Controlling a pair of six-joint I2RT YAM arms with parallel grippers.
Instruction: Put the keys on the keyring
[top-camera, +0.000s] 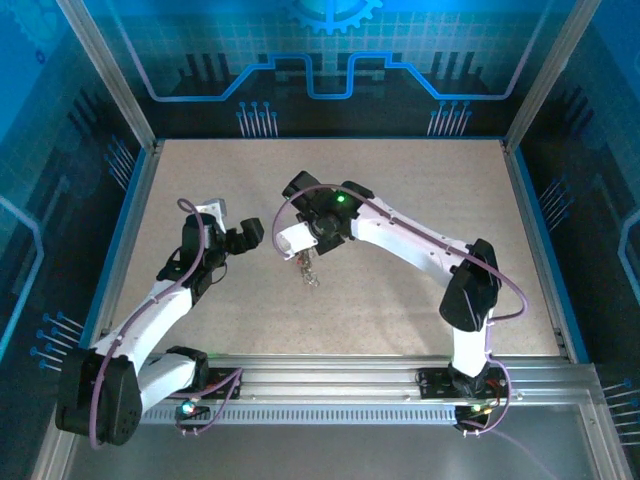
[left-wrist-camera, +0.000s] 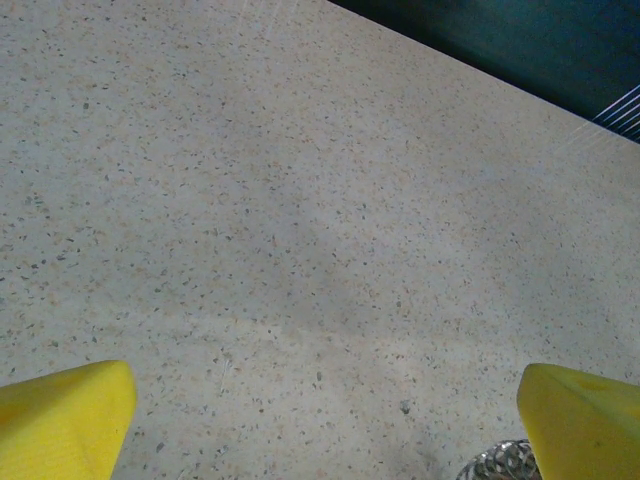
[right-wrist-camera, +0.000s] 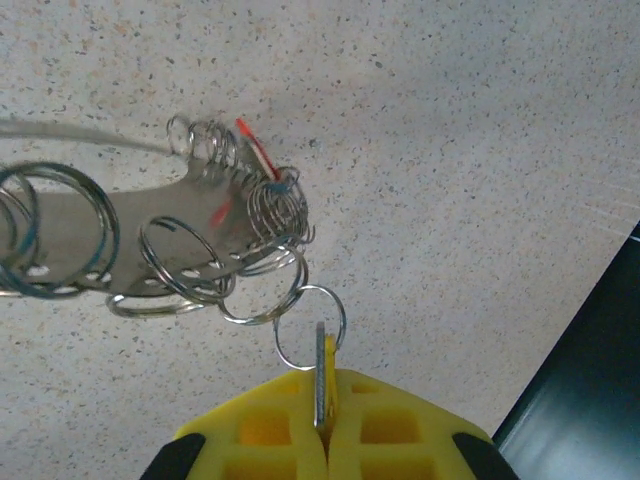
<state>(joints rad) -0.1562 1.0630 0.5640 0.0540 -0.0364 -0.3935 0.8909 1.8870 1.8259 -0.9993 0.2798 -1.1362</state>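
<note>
Nearest me, a grooved aluminium rail (top-camera: 350, 372) runs along the front edge of the speckled desk (top-camera: 400, 190), with both arm bases bolted to it. From the left base the arm reaches up and inward. The left tool (top-camera: 250, 236) stands wide, and its own camera shows the two yellow pads (left-wrist-camera: 60, 415) far apart with bare desk between them. A scrap of coiled silver metal (left-wrist-camera: 500, 462) peeks in at the bottom edge, just beside the right-hand pad.

A little farther in, near the middle of the desk, the right tool (top-camera: 300, 252) points toward the left one, the two near each other but apart. Its yellow pads (right-wrist-camera: 270, 430) are pressed together on a flat metal piece (right-wrist-camera: 320, 375), seen edge-on. I cannot tell whether that piece is a key. A thin silver ring (right-wrist-camera: 310, 328) is threaded through its top, and from that ring hangs the keyring (right-wrist-camera: 250, 230), a tangle of many silver rings. Among them lies a grey flat strip (right-wrist-camera: 130, 230) with a row of small dots along its edge, and a small red sliver (right-wrist-camera: 250, 145) juts up from the far side. From above, the bunch dangles just below the right tool; whether it touches the desk I cannot say.

Beyond it all stands the blue circuit-patterned back wall (top-camera: 320, 60).
</note>
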